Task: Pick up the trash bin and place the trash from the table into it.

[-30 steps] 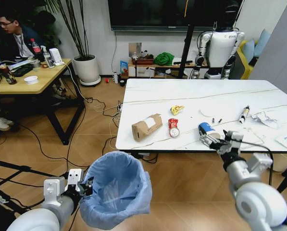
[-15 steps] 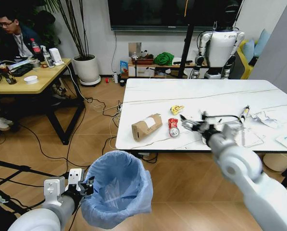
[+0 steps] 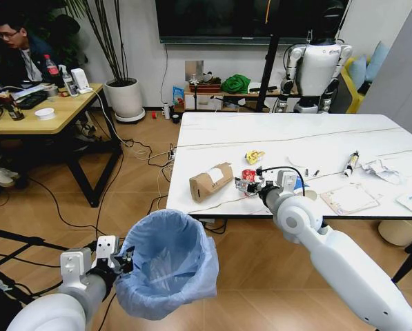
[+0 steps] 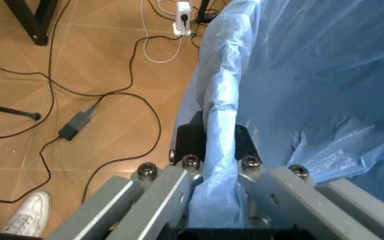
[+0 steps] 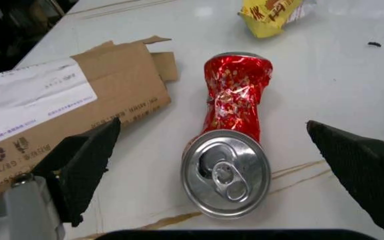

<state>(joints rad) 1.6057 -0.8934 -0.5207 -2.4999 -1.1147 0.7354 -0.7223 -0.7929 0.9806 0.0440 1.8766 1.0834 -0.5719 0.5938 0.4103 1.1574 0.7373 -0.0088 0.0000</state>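
Right pincer (image 5: 212, 175), jaws spread wide, hovers over the crushed red can (image 5: 231, 130) on the marble surface (image 3: 295, 138), best centred before closing, while the left pincer (image 4: 212, 145) stays clamped on the trash bin (image 3: 168, 265) rim below.

An office doubling as a robot lab. A wooden desk (image 3: 43, 114) holds a keyboard; a humanoid robot (image 3: 315, 69) stands beneath a wall screen (image 3: 240, 19).

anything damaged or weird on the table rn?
The red can is crushed, lying on its side on the table between the open right pincer's fingers. The cardboard carton beside it has torn flaps.
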